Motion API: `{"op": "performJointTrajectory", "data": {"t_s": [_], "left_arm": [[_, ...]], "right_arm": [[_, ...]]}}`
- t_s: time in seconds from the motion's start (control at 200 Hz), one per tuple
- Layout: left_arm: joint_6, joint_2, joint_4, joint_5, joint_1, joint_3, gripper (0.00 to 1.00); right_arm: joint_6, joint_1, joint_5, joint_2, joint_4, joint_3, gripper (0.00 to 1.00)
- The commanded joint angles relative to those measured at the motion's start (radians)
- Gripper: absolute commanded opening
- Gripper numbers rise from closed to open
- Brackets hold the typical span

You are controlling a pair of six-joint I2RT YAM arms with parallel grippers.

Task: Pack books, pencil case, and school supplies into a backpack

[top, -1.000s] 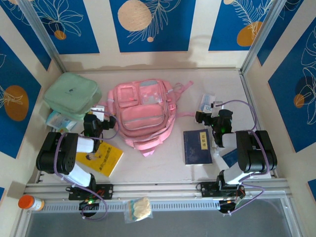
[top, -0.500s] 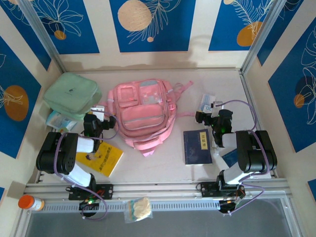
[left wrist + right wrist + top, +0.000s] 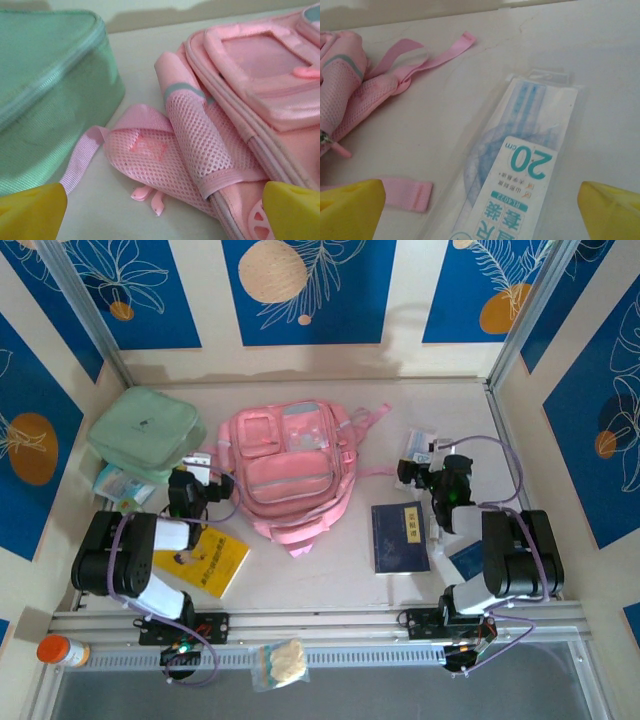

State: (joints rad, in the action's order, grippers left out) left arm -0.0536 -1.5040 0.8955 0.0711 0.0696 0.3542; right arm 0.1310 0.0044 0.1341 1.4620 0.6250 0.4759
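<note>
Backpack (image 3: 288, 465) flat, long axis near-far. Ruler packet (image 3: 520, 165) near-far too, label end toward right claw (image 3: 480, 212). That and left claw (image 3: 162, 212) spread wide, empty.

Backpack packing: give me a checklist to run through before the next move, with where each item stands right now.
1. Left tool open: ok.
2. Right tool open: ok.
3. Clear ruler packet lying free ahead of right tool: ok.
4. Backpack open to receive things: cannot tell; it lies front up, no opening visible.
5. Yellow book free of left arm: not ok; arm hangs over its corner.
6. Navy book lying unobstructed: ok.
</note>
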Motion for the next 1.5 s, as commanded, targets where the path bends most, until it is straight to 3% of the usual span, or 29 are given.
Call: {"op": "performJointTrajectory", "data": {"t_s": [0.0,0.135,0.28,0.445,0.57,0.635,0.72,0.83,1.061,1.116,1.231,1.316,1.491], "left_arm": [[0.017,0.114,-0.048,0.009,-0.001,-0.008,0.99],[0.055,0.256,-0.175,0.037,-0.001,-0.002,0.99],[0.139,0.407,-0.334,0.019,-0.001,0.035,0.99],[0.359,0.502,-0.571,0.043,-0.002,0.122,1.0],[0.433,0.508,-0.619,0.05,-0.004,0.131,0.99],[0.466,0.496,-0.753,0.046,-0.004,0.192,0.99],[0.474,0.482,-0.882,-0.049,-0.001,0.265,0.99],[0.571,0.496,-0.971,-0.135,0.024,0.285,1.0],[0.644,0.525,-1.129,-0.12,0.231,0.309,0.99],[0.666,0.52,-1.186,-0.074,0.286,0.327,0.99],[0.711,0.503,-1.236,-0.014,0.39,0.338,0.99],[0.746,0.493,-1.251,0.009,0.447,0.338,0.99],[0.811,0.479,-1.239,0.042,0.536,0.317,0.99]], "right_arm": [[0.053,-0.005,0.046,-0.065,-0.191,0.078,0.99],[0.212,-0.047,0.063,-0.126,-0.402,0.154,0.99],[0.399,-0.137,-0.017,-0.193,-0.62,0.227,0.99],[0.532,-0.261,-0.196,-0.253,-0.59,0.161,0.99],[0.56,-0.292,-0.22,-0.267,-0.66,0.186,0.99],[0.522,-0.255,-0.194,-0.272,-0.74,0.224,0.99],[0.49,-0.188,-0.171,-0.306,-0.807,0.244,0.99],[0.473,-0.043,-0.086,-0.366,-0.875,0.229,0.99],[0.555,0.237,0.047,-0.384,-0.977,0.224,0.99],[0.597,0.301,0.08,-0.371,-1.0,0.229,0.99],[0.586,0.454,0.293,-0.338,-1.006,0.223,0.99],[0.552,0.495,0.366,-0.331,-0.984,0.221,0.99],[0.536,0.482,0.373,-0.31,-0.982,0.241,0.99]]}}
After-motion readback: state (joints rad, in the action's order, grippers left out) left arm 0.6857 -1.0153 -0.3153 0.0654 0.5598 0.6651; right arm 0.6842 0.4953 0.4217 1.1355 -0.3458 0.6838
